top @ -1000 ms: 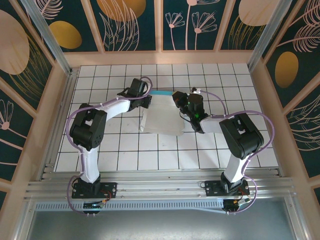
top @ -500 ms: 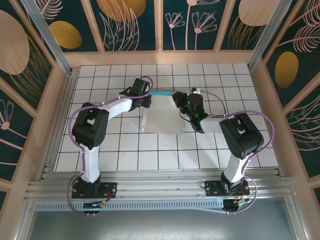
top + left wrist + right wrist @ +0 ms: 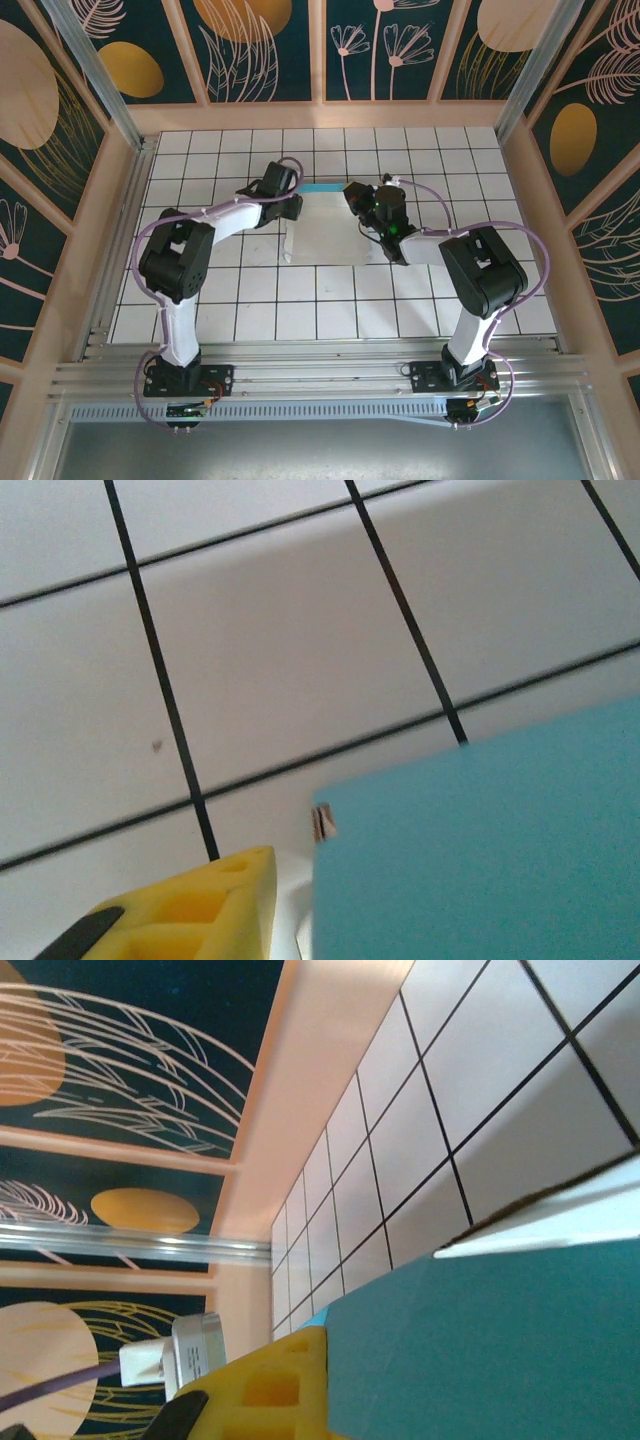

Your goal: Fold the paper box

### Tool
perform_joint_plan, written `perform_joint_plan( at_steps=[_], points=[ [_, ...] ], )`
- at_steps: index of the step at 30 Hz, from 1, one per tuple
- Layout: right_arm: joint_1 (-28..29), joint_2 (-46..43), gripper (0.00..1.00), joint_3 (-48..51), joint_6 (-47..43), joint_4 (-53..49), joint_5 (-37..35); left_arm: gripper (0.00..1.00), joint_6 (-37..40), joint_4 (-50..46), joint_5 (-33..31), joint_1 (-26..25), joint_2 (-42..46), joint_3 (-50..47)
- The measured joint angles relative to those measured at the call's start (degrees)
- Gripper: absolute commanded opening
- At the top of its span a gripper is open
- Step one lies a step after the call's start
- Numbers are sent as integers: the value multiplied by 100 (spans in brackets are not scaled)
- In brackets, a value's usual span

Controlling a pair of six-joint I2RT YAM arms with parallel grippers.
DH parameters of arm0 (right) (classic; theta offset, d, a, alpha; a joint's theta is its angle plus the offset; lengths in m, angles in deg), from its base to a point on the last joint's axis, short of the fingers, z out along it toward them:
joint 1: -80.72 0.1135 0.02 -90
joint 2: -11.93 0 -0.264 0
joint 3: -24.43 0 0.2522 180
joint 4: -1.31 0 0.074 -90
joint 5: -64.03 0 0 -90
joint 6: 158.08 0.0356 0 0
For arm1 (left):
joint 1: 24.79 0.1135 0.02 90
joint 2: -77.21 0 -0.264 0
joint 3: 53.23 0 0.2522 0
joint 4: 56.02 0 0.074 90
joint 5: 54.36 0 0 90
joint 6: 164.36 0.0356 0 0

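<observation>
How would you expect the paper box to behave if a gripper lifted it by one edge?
The paper box looks like creased cardboard, so it would probably bend at its creases but otherwise stay stiff. It seems light, so a push would likely slide it over the smooth table. Its blue face looks smooth, so a loose grip might slip.

The paper box [image 3: 325,235] shows white, with a turquoise strip along its far edge. The surface [image 3: 420,300] is white tile gridded in black; the walls [image 3: 270,60] are dark teal with gold ovals.
</observation>
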Motion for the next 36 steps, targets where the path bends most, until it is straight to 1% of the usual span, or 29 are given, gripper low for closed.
perform_joint_plan(
  at_steps=[3, 6, 8, 11, 12, 13, 14, 16, 19, 21, 26, 28, 34, 35, 36],
  points=[
    [0, 2, 0, -35, -4, -42, 166, 40, -240, 151, 240, 26, 695, -750],
    [-7, 2, 0, -153, -28, -166, 310, 44, -560, 227, 470, 37, 1700, -1405],
    [-17, 11, 0, -262, -68, -249, 437, 45, -839, 240, 525, 37, 2330, -1585],
    [-28, 63, 0, -457, -85, -417, 590, 55, -1300, 238, 428, 39, 2959, -1591],
    [-33, 74, 1, -494, -94, -459, 614, 56, -1473, 225, 387, 63, 3073, -1578],
    [-37, 79, 6, -529, -101, -507, 645, 58, -1661, 199, 372, 105, 3132, -1543],
    [-42, 79, 10, -549, -105, -546, 669, 60, -1843, 177, 363, 164, 3130, -1495],
    [-50, 79, 15, -595, -133, -636, 691, 64, -2138, 151, 411, 293, 3032, -1414],
    [-72, 76, 22, -675, -225, -868, 695, 68, -2472, 131, 535, 468, 2662, -1222],
    [-96, 59, 28, -695, -278, -1001, 691, 71, -2605, 129, 612, 520, 2358, -1073],
    [-190, -260, 37, -673, -428, -1469, 645, 78, -2815, 208, 914, 531, 1628, -772],
    [-225, -544, 37, -616, -527, -1565, 601, 79, -2879, 306, 1058, 531, 1462, -754],
    [-415, -1346, 36, -498, -721, -1755, 581, 80, -2944, 557, 1287, 531, 1209, -669],
    [-448, -1436, 31, -481, -765, -1779, 584, 80, -2944, 581, 1318, 531, 1182, -625],
    [-483, -1528, 24, -446, -824, -1790, 584, 80, -2944, 616, 1351, 531, 1152, -570]
  ],
)
